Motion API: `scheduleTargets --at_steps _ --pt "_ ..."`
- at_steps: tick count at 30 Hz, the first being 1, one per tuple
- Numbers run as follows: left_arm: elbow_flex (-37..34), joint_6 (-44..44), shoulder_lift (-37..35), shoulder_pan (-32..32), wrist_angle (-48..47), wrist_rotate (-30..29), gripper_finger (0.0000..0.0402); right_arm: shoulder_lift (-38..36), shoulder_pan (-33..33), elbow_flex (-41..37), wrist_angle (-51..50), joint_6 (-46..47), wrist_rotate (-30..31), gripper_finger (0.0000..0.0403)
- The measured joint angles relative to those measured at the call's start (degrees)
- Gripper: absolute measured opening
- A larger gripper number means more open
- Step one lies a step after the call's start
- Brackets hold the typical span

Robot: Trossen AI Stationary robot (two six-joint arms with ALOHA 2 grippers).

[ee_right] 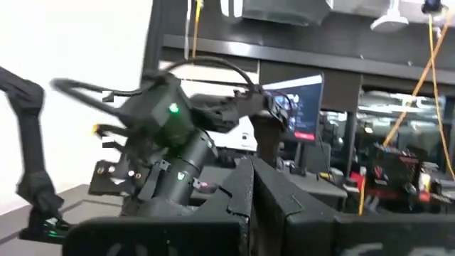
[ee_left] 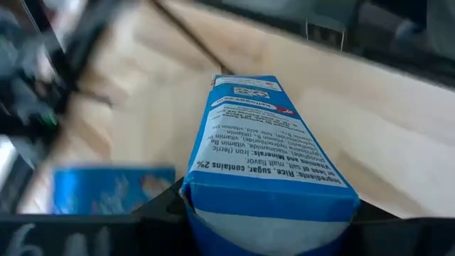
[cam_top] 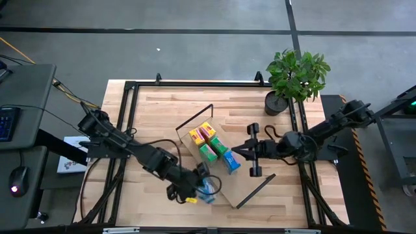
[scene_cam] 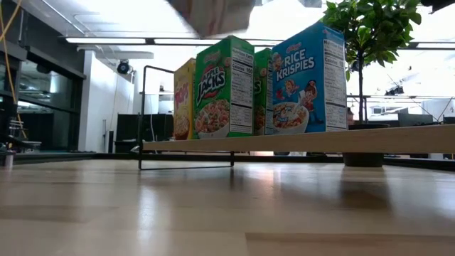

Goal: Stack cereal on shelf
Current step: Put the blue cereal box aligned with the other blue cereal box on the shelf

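The shelf (cam_top: 224, 185) lies slantwise mid-table, a light-wood board with black wire ends. Upright on it stand two yellow cereal boxes (scene_cam: 184, 99), two green ones (scene_cam: 224, 89) and a blue one (scene_cam: 309, 80). My left gripper (cam_top: 203, 188) is over the board's near end, shut on another blue cereal box (ee_left: 266, 142). My right gripper (cam_top: 239, 153) is shut and points toward the table's left, close beside the blue box on the shelf (cam_top: 231, 161). The right wrist view shows no box between its fingers. My left gripper pinches the blue box by one short end (ee_left: 270, 206) between its two fingers, one on each broad face. The box runs straight out along the fingers, its nutrition-text side panel toward the wrist camera. It looks lifted clear of the board.
A potted plant (cam_top: 296, 75) stands at the table's far right corner. The shelf's wire ends (cam_top: 195, 117) rise above the board. Bare tabletop (cam_top: 156, 117) lies left of the shelf and along the far edge. A small yellow bit (cam_top: 190, 200) shows by the left gripper.
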Motion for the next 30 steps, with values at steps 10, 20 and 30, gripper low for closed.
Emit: scheduleTargets --at_steps 10,20,30 --pt "0.43 7.96 3.7 1.82 8.62 -1.55 0.0145 -1.75 5.47 0.0 0.13 -6.5 1.76 0.0" --pt "14.66 6.19 13.31 4.76 -3.83 1.27 0.0145 -1.72 6.71 0.0 0.29 -8.85 7.58 0.0" --pt "21.05 3.1 19.49 7.36 -12.12 1.93 0.0145 -1.72 6.86 0.0 -0.52 -8.83 8.26 0.0"
